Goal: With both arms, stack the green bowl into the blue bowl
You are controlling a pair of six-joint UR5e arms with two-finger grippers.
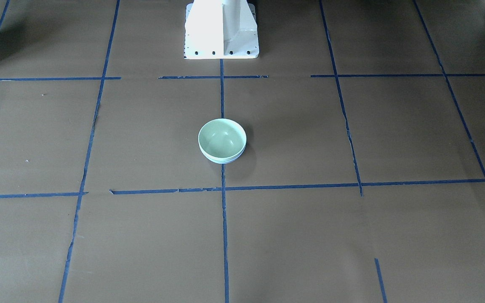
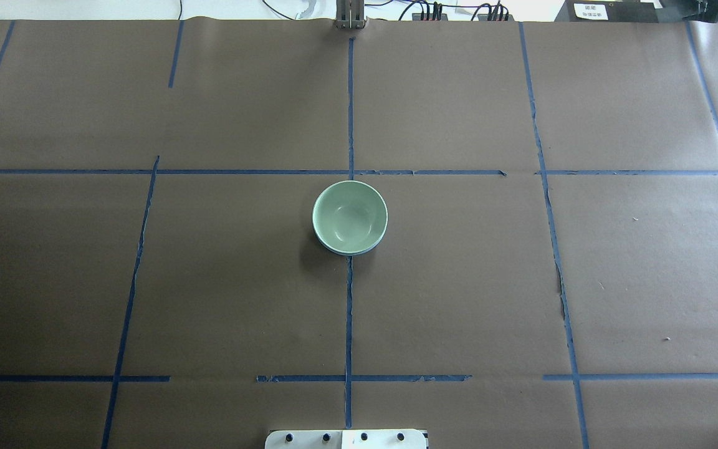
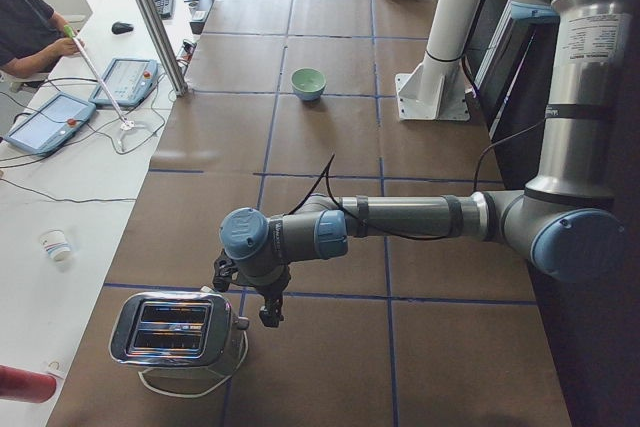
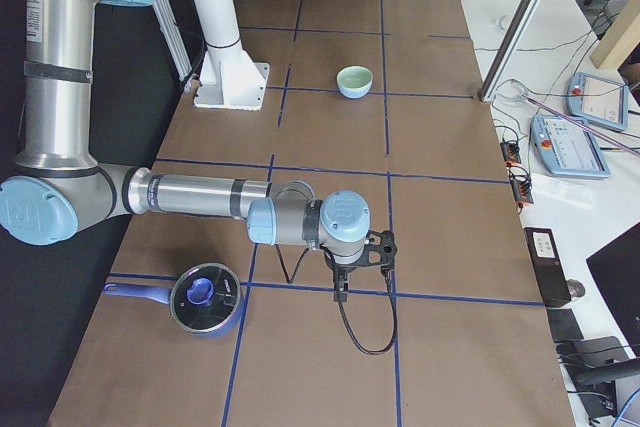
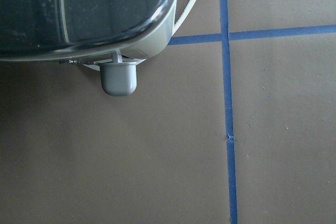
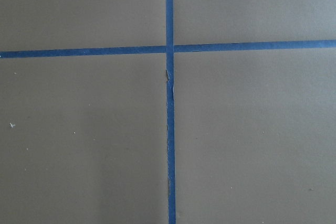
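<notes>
The green bowl [image 1: 222,139] sits upright at the table's middle, on the centre tape line; it also shows in the overhead view [image 2: 349,216]. It is nested in the blue bowl [image 1: 221,160], of which only a thin pale rim shows beneath it [image 2: 339,251]. My left gripper [image 3: 269,313] hangs far from the bowls at the table's left end, beside a toaster. My right gripper [image 4: 340,292] hangs at the table's right end, beside a pot. Both show only in the side views, and both are open. Nothing shows in either one.
A chrome toaster [image 3: 175,332] stands at the left end, close under the left wrist camera [image 5: 84,14]. A blue-lidded pot [image 4: 205,299] stands at the right end. The white pedestal [image 1: 221,29] stands behind the bowls. Tablets and cables lie on the operators' bench [image 4: 565,142].
</notes>
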